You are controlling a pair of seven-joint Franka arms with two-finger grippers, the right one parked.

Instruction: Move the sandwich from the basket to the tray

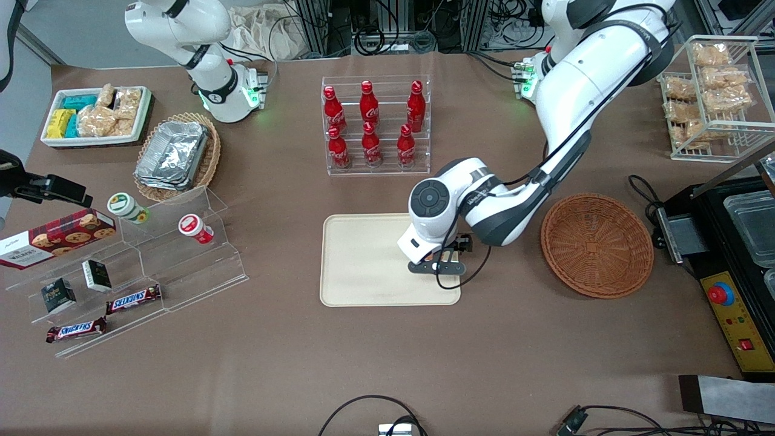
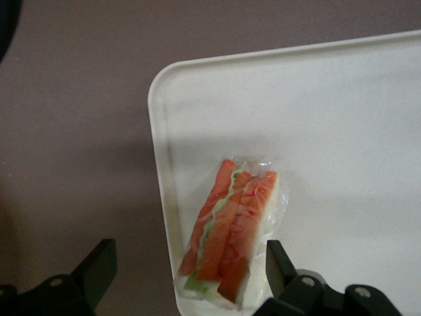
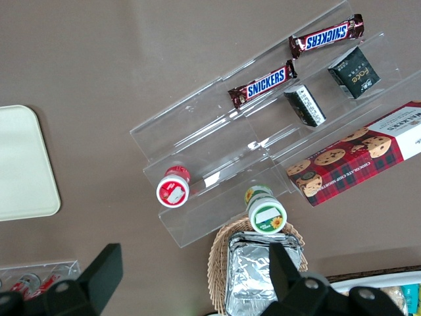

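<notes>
1. The sandwich (image 2: 233, 230), a triangular wedge of pale white bread in clear wrap with orange-red and green filling along its cut edge, lies flat on the tray (image 2: 342, 118), a flat cream-beige rectangular plastic tray with rounded corners and a low rim.
2. It rests close to one rounded corner of the tray, near the rim.
3. The left arm's gripper (image 2: 187, 273) hangs just above the sandwich with its black fingers (image 2: 99, 266) spread wide on either side of the wrap; one finger is clear of it, and whether the other touches it cannot be told.
4. In the front view the gripper (image 1: 441, 261) is over the tray's (image 1: 363, 260) edge nearest the basket (image 1: 596, 245), a round, shallow, reddish-brown woven wicker basket beside the tray, toward the working arm's end of the table.
</notes>
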